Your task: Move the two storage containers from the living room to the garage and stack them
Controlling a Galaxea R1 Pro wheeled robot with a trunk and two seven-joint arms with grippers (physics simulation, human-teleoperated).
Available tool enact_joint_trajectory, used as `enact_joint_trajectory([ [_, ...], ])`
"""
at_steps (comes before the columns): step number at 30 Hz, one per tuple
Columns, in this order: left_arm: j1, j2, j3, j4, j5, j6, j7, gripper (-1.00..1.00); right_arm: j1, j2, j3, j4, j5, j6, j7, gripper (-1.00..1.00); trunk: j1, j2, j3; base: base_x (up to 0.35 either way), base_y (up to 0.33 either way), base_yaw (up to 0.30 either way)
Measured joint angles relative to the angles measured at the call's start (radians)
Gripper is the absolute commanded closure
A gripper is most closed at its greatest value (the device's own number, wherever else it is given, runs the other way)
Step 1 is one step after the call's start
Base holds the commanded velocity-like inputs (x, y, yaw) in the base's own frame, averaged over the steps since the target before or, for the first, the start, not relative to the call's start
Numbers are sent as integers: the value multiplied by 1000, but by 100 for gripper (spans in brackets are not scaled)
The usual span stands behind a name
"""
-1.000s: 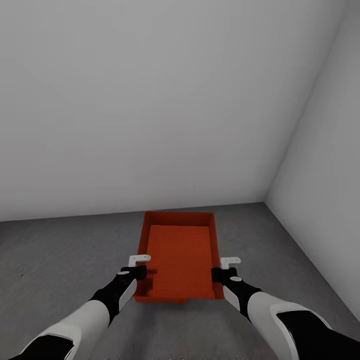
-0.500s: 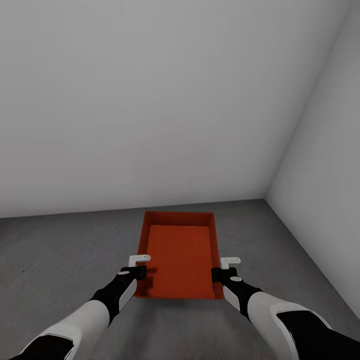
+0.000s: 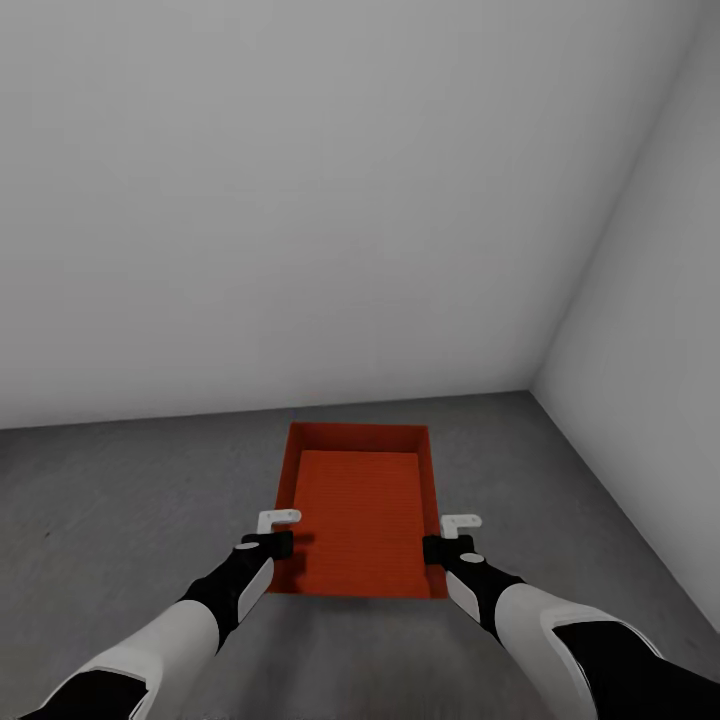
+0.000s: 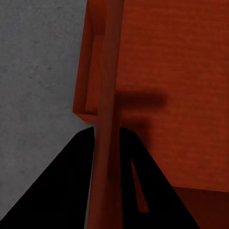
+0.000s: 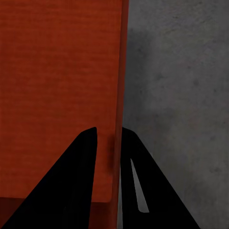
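Here an orange-red storage container (image 3: pixel 360 510) sits in the garage near the corner of two pale grey walls (image 3: pixel 300 200), over the dark grey floor (image 3: pixel 120 500). The left pincer (image 3: pixel 276 545) clamps the container's left long wall, one finger inside and one outside, as the left wrist view shows (image 4: pixel 106 143). The right pincer (image 3: pixel 440 548) grips the right long wall likewise (image 5: pixel 115 143). In the left wrist view a second orange-red edge (image 4: pixel 88 71) shows just under the held wall.
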Motion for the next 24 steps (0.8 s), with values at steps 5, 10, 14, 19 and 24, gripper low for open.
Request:
enact_joint_trajectory([
  [5, 0, 0, -1, 0, 0, 0, 0, 100, 0, 0, 0, 0, 0, 0, 0, 100, 0, 0, -8, 0, 0, 0],
  [10, 0, 0, 0, 0, 0, 0, 0, 100, 0, 0, 0, 0, 0, 0, 0, 100, 0, 0, -16, 0, 0, 0],
  [14, 0, 0, 0, 0, 0, 0, 0, 100, 0, 0, 0, 0, 0, 0, 0, 100, 0, 0, -23, 0, 0, 0],
  [19, -1, 0, -1, 0, 0, 0, 0, 100, 0, 0, -1, 0, 0, 0, 0, 100, 0, 0, -31, 0, 0, 0],
  [24, -1, 0, 0, 0, 0, 0, 0, 100, 0, 0, 0, 0, 0, 0, 0, 100, 0, 0, -39, 0, 0, 0],
])
